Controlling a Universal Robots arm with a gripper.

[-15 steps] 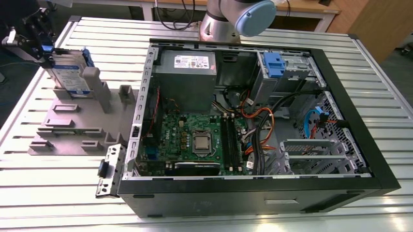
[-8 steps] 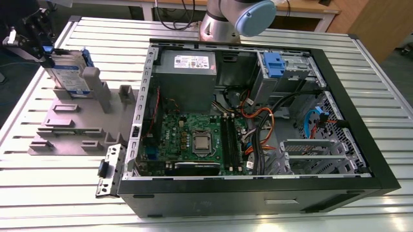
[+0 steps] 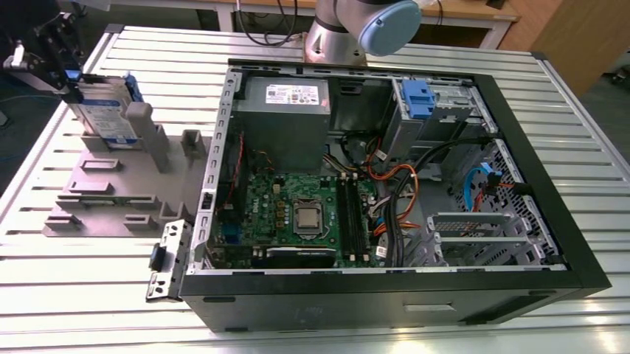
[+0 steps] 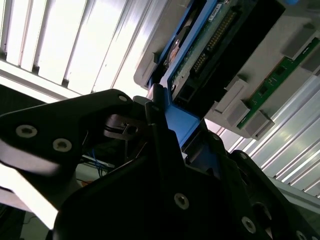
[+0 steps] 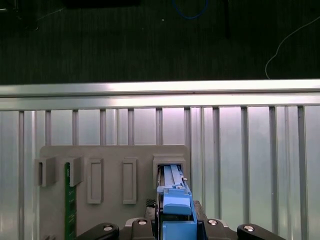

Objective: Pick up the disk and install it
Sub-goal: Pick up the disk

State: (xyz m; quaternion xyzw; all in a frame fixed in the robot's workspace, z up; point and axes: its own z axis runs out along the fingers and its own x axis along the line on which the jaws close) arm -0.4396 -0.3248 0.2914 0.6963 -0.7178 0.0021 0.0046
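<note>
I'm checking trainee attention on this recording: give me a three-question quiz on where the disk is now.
1. True or false: the disk already sits inside the computer case.
2. How does the disk sit in the grey holder? A) lying flat; B) upright on edge; C) leaning on the case.
3. Fill in: the gripper is at the disk's ___ end.
Key: 1 false; 2 B; 3 upper.

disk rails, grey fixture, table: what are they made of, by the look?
disk rails: likely moulded plastic; matte, saturated blue, with stepped moulded shapes.
fixture: probably plastic, maybe printed; uniform matte grey, blocky slots and posts.
table: looks like extruded aluminium; satin silver slats with regular grooves that catch the light.
</note>
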